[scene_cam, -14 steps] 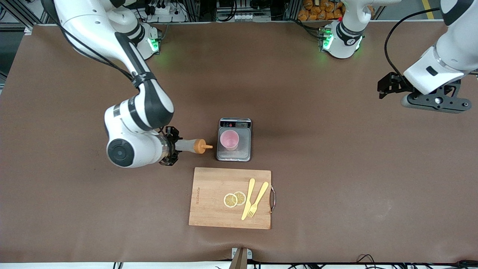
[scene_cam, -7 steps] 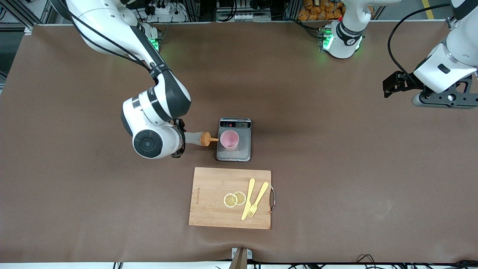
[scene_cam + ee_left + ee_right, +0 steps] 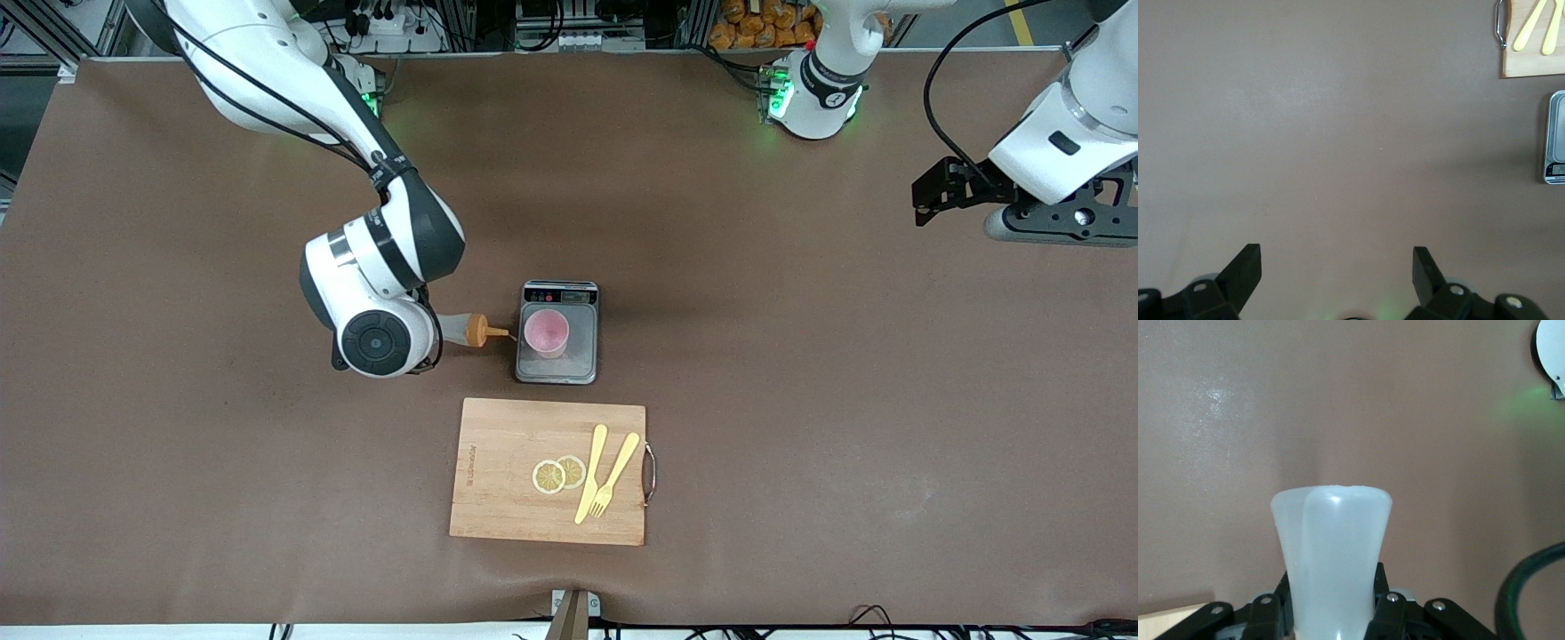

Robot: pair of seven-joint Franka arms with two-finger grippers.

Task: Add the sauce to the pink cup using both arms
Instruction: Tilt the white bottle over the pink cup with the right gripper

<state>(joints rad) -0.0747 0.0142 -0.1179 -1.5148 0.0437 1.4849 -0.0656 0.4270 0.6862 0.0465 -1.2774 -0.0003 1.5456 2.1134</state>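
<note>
Front view: one pink cup (image 3: 545,332) stands on one grey scale (image 3: 557,333); whether anything is in it cannot be told. The right hand (image 3: 434,331) pinches the body of the one sauce bottle (image 3: 462,330), held sideways above the counter (image 3: 800,356), its orange nozzle tip at the scale's edge, just short of the cup. Nearer the camera, one wooden board (image 3: 507,471) carries two lemon slices (image 3: 558,474), one knife (image 3: 589,473) and one fork (image 3: 613,476).

The left hand (image 3: 929,191) waits over the counter's left-arm end.

Left wrist view: the left hand's fingers (image 3: 1245,268) are spread wide over bare counter.

Right wrist view: the fingers (image 3: 1381,603) squeeze the pale bottle's body.
</note>
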